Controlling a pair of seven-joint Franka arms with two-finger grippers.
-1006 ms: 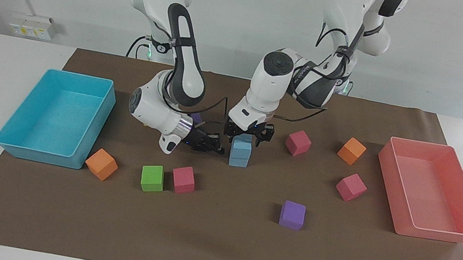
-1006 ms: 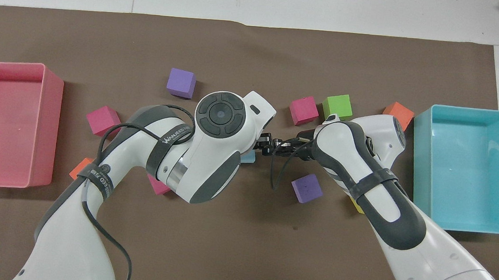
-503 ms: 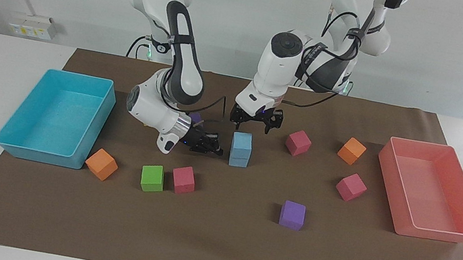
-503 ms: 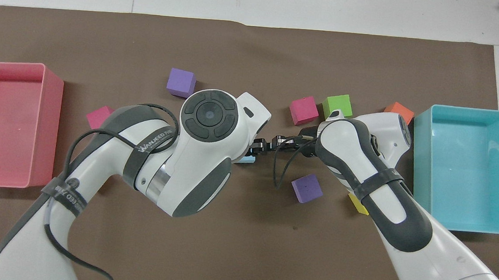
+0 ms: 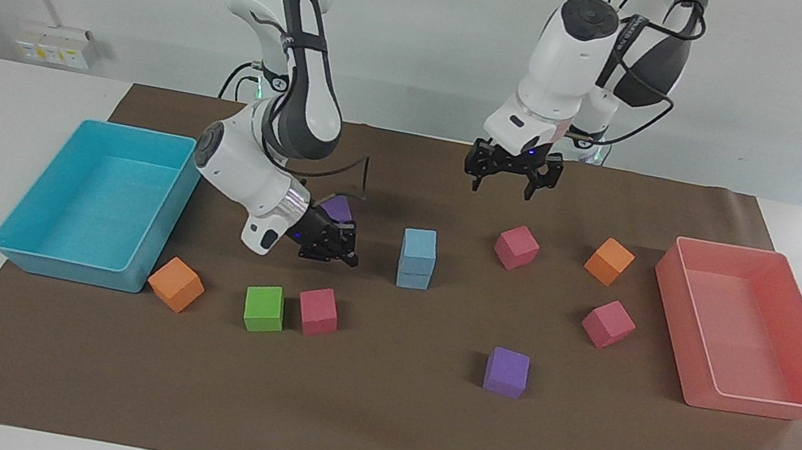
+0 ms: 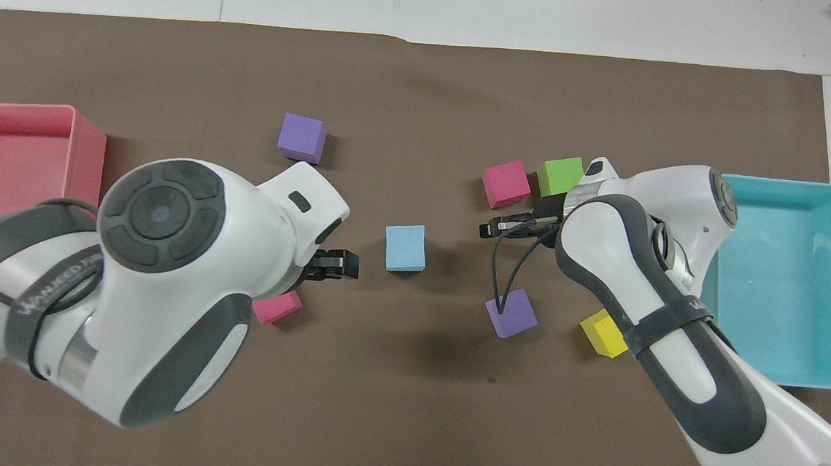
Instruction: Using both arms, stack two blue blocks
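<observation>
Changes since a second ago: the left gripper point(image 5: 509, 181), then spread around the upper blue block, has risen well clear of the stack and drawn back toward the robots. The right gripper point(image 5: 331, 244), then close against the stack's side, has pulled away toward the right arm's end of the table, leaving a clear gap.

Blue blocks point(image 5: 417, 258): two sky-blue cubes, one squarely on the other, standing free on the brown mat point(image 5: 364, 433) with nothing touching them. From overhead only the top face point(image 6: 406, 248) shows.

Left arm: forearm raised steeply, wrist pointing down, gripper hanging high above the mat. Fingers spread wide and holding nothing. The stack lies below it, farther from the robots, toward the right arm's end. A pink cube point(image 5: 516, 247) sits almost straight under it.

Right arm: elbow raised high, forearm sloping steeply down, gripper aimed sideways at the stack just above the mat. Whether its fingertips meet cannot be told; nothing shows between them. A purple cube point(image 5: 338, 207) sits just at its wrist; a green cube point(image 5: 264, 308) and another pink cube point(image 5: 318, 311) lie farther from the robots than the gripper.

Ends of table: turquoise tray point(image 5: 137, 269) by the right arm, pink tray point(image 5: 765, 405) by the left.
</observation>
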